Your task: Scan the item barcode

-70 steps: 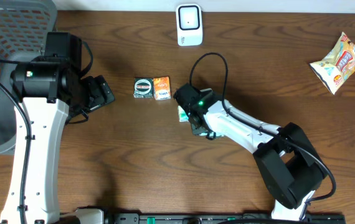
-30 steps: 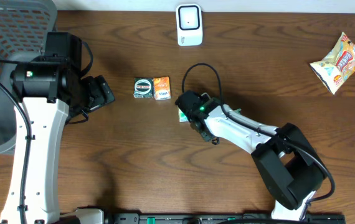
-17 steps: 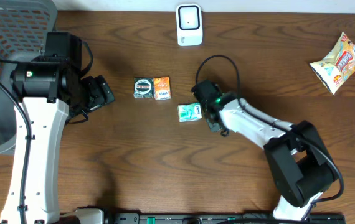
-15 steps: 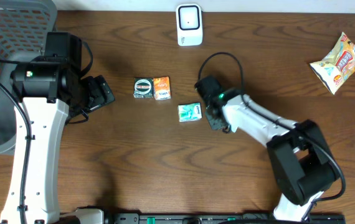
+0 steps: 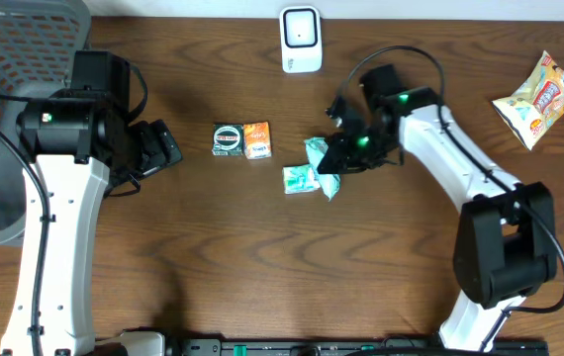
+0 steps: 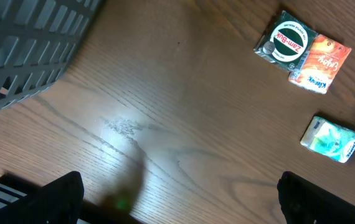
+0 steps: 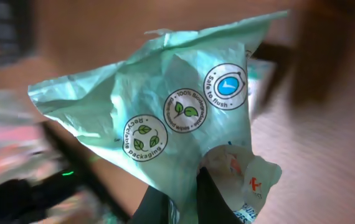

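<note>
The green packet [image 5: 319, 158] was held off the table by the right claw [image 7: 185, 200], clamped tight on its edge, for presenting to the scanner [image 5: 301, 40]. The left claw [image 6: 184, 199] was left gaping, empty.

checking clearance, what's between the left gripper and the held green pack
Overhead view: the Zam-Buk tin and orange box, side by side, lie between the left gripper and the green pack.

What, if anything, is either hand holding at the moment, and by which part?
The right hand pinches a green packet by its crumpled edge, the lower one in the wrist view. The open left hand holds nothing.
</note>
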Motion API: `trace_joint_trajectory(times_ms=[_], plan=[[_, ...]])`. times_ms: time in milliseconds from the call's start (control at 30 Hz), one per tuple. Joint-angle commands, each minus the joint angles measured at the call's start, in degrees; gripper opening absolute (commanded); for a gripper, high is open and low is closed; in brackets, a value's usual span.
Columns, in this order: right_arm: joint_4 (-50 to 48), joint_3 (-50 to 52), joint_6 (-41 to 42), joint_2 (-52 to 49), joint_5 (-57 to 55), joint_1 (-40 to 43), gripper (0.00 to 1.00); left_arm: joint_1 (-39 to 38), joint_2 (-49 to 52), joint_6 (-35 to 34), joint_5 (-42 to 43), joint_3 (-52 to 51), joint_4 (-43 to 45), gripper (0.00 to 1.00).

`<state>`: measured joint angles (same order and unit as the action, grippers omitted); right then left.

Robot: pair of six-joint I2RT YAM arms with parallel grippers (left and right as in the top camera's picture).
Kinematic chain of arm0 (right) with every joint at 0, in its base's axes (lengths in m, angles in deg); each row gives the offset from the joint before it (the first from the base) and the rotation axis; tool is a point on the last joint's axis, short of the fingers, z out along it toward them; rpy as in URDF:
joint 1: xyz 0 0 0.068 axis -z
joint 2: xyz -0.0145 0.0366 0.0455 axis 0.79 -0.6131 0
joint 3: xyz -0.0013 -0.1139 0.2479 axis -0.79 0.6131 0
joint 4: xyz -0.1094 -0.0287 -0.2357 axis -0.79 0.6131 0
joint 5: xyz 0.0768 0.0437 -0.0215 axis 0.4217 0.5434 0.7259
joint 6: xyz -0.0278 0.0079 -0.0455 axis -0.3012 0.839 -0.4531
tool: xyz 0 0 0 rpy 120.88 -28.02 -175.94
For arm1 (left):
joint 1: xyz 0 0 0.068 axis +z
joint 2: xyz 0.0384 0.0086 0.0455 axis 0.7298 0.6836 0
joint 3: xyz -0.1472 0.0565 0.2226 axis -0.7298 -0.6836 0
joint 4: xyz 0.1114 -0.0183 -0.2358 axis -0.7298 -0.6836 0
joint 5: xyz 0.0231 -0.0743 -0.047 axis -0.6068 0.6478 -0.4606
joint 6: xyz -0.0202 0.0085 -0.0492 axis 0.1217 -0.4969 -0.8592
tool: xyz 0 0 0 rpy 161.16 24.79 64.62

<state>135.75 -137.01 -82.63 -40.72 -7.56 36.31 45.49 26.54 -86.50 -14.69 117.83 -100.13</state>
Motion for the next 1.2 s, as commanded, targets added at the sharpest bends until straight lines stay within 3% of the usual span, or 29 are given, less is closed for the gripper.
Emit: trace_joint_trajectory(times_ms=[0, 167, 333, 467, 567, 700, 967, 1167], plan=[[-1.46, 5.51, -1.68, -1.14, 15.85, 2.91, 0.01, 0.02, 0.31, -0.52, -0.35, 0.07, -0.37, 0.98], [-8.26, 15.15, -1.29, -1.16, 24.2, 7.21, 0.01, 0.02, 0.31, -0.52, -0.35, 0.07, -0.37, 0.98], [-13.77, 23.26, 1.66, -1.18, 23.12, 13.22, 0.02, 0.02, 0.31, -0.52, -0.35, 0.07, -0.37, 0.98], [-13.0, 22.99, 1.84, -1.16, 14.88, 18.71, 0.32, 0.04, 0.31, -0.52, -0.35, 0.07, -0.37, 0.98], [-11.96, 20.83, 1.86, -1.16, 10.93, 21.64, 0.37, 0.02, 0.31, -0.52, -0.35, 0.07, -0.37, 0.98], [-4.07, 14.01, 1.79, -1.16, 0.52, 23.78, 0.35, 0.02, 0.31, -0.52, -0.35, 0.07, -0.37, 0.98], [13.73, -0.87, -3.43, -1.14, -13.05, 19.98, 0.35, 0.04, 0.31, -0.52, -0.35, 0.07, -0.37, 0.98], [18.95, -2.73, 0.07, -1.16, -30.14, 7.34, 0.41, 0.02, 0.31, -0.52, -0.35, 0.07, -0.37, 0.98]])
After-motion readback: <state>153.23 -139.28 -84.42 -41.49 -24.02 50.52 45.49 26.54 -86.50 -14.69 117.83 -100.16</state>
